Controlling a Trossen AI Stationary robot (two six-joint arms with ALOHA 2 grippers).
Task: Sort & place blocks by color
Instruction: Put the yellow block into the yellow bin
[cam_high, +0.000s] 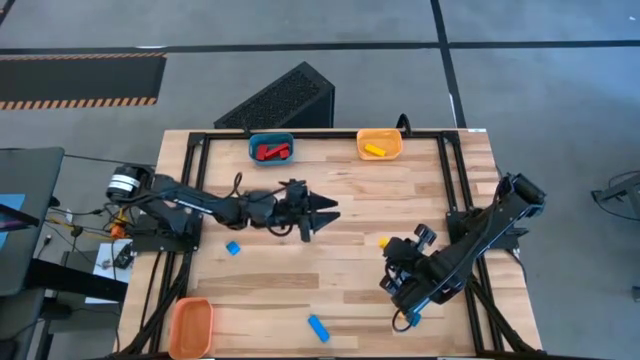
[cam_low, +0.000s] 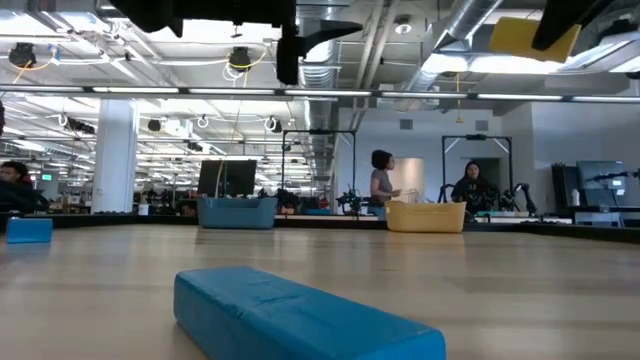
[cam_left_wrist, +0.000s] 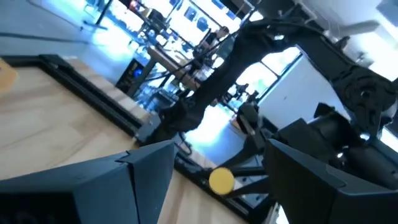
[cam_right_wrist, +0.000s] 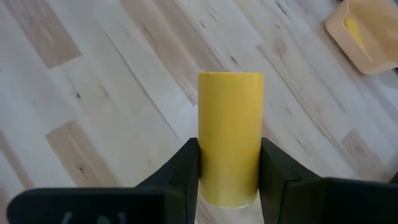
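Note:
My right gripper (cam_high: 390, 248) is shut on a yellow block (cam_right_wrist: 231, 118) and holds it high over the table's right middle; the low view shows that block (cam_low: 530, 37) well above the table top. My left gripper (cam_high: 325, 213) hovers open over the table's middle, touching nothing. A blue cube (cam_high: 233, 247) lies flat left of centre, and a blue bar (cam_high: 318, 328) lies flat near the near edge. Red blocks (cam_high: 272, 152) lie in the blue bin (cam_high: 271, 138). A yellow block (cam_high: 374, 150) lies in the yellow bin (cam_high: 392, 136). My right gripper pinches the yellow block between its two fingers (cam_right_wrist: 186, 168), one on each of two opposite sides of its lower part (cam_right_wrist: 231, 177). The rest of the block sticks out past the fingertips. It is lifted clear of the table.
Blue and yellow bins stand at the far edge, and an orange bin (cam_high: 190, 325) sits at the near left corner. Black rails (cam_high: 190, 190) run along the table's left, right and far sides. People (cam_low: 381, 185) stand in the room beyond. Bare wood lies between the arms.

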